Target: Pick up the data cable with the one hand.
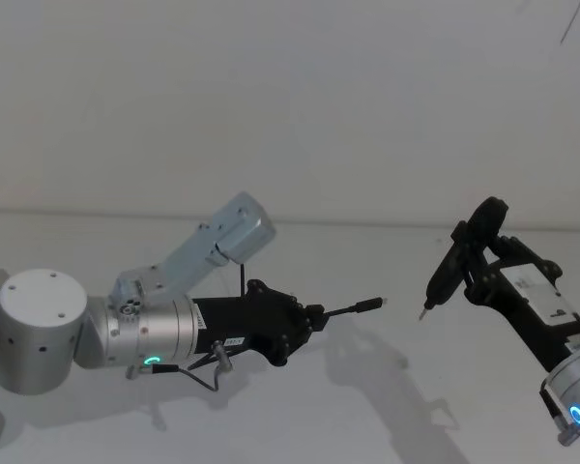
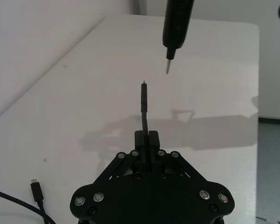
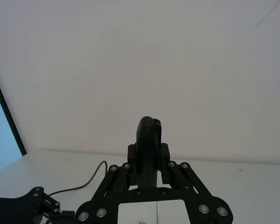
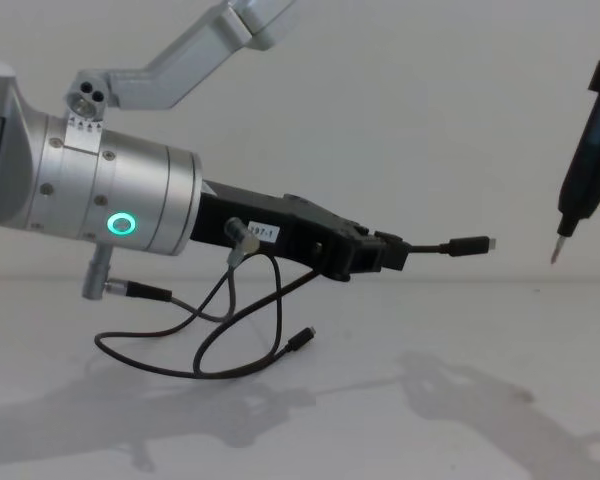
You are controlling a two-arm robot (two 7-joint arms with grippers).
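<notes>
At left, above the white table [image 4: 430,420]: left gripper [image 4: 385,255], black, on a silver cylinder. Fingers closed tight on the data cable [image 4: 230,365], clamping it just behind one plug.
- Plug, held end [image 4: 470,245]: juts straight forward past the fingertips, metal tip leading, pointing toward the right arm's tool and well short of it.
- Cable, remainder: drops behind the gripper in a loose loop under the arm, its shadow lying apart on the table beneath. The second plug [image 4: 302,338] dangles free at the loop's end.
- Short grey wire [image 4: 130,288] with silver barrel connectors: hangs from the same wrist and crosses the black cable, so the two are hard to separate where they overlap.
- Ring light [image 4: 123,223]: green, on the cylinder.
- Label [image 4: 265,231]: small, white, on the gripper body; its dark print is too small to read with certainty.

At right, raised: right gripper [image 1: 478,266], fingers closed around a black pen-shaped tool [image 1: 445,275]. The tool tilts downward, pointed tip nearest the held plug. White labels on this gripper's body are unreadable. The arm is cut off at the picture's edge, and a blue ring [image 1: 577,416] glows there.
</notes>
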